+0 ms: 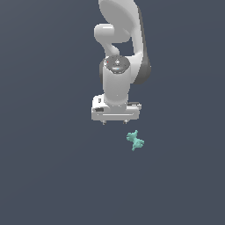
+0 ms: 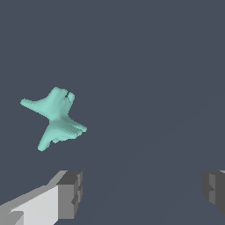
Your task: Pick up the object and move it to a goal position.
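Observation:
The object (image 1: 135,140) is a tiny teal-green knobbly piece with small lobes, lying on the dark grey floor. It sits just below and toward the exterior view's right of my white gripper (image 1: 114,123). In the wrist view the object (image 2: 55,117) lies beyond the fingers, off to one side of the gap. The gripper (image 2: 140,193) is open and empty, with its two grey fingertips (image 2: 70,193) far apart. The gripper does not touch the object.
The white arm (image 1: 121,44) rises behind the gripper in the exterior view. A plain dark grey floor (image 1: 52,176) surrounds everything. No goal marker shows.

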`<act>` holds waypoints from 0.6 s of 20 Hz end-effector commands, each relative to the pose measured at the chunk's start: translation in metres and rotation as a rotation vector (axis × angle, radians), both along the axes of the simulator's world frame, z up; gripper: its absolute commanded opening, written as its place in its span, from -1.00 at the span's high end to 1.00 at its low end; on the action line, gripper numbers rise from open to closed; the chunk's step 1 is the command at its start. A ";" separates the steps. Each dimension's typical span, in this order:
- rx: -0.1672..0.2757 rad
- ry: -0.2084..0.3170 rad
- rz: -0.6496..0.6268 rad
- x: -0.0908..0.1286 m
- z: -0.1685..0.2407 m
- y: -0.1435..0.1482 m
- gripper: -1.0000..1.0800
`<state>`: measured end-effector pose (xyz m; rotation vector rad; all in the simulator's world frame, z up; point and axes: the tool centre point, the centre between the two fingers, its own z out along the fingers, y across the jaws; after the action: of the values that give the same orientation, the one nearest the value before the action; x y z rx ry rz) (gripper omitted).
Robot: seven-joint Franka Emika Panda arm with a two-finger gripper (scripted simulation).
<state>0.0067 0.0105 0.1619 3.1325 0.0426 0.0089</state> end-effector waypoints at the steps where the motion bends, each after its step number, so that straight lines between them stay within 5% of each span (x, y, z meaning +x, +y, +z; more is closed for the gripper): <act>1: -0.001 0.000 0.002 0.000 0.000 0.000 -0.92; 12: -0.002 0.004 0.153 0.018 -0.023 0.043 -0.92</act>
<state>0.0213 0.0436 0.1444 3.1222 0.2289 0.0054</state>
